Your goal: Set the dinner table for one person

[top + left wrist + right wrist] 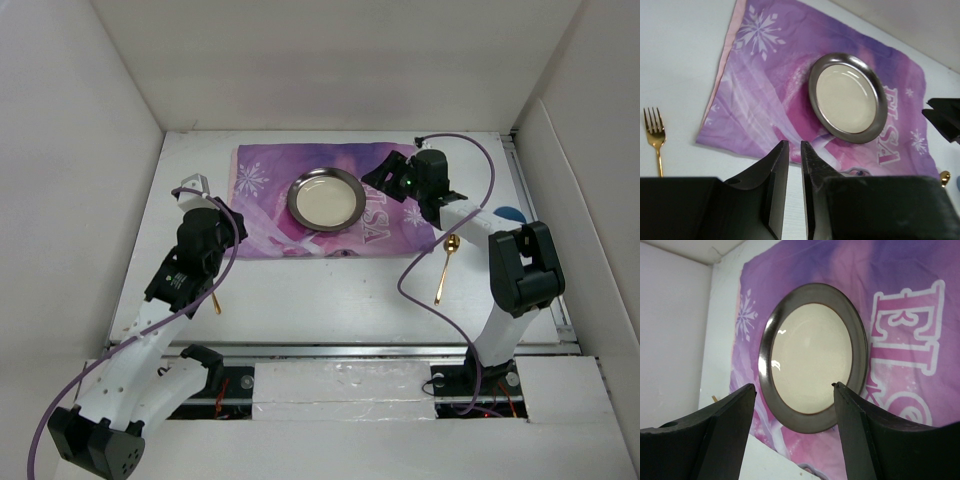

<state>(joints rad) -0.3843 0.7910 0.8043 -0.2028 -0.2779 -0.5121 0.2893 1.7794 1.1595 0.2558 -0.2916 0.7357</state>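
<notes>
The white dinner table (330, 300) carries a purple "ELSA" mat (262, 218) with a dark-rimmed cream plate (326, 198) on it. A gold fork (656, 137) lies on the table left of the mat, mostly hidden under my left arm in the top view (216, 303). A gold spoon (445, 265) lies right of the mat. My left gripper (795, 145) is slightly open and empty, held above the mat's near left corner. My right gripper (795, 390) is open and empty, just right of the plate (810, 360), which shows between its fingers.
White walls enclose the table on the left, back and right. A silver rail (350, 348) runs along the near edge. A blue object (510, 213) shows behind my right arm. Purple cables loop off both arms.
</notes>
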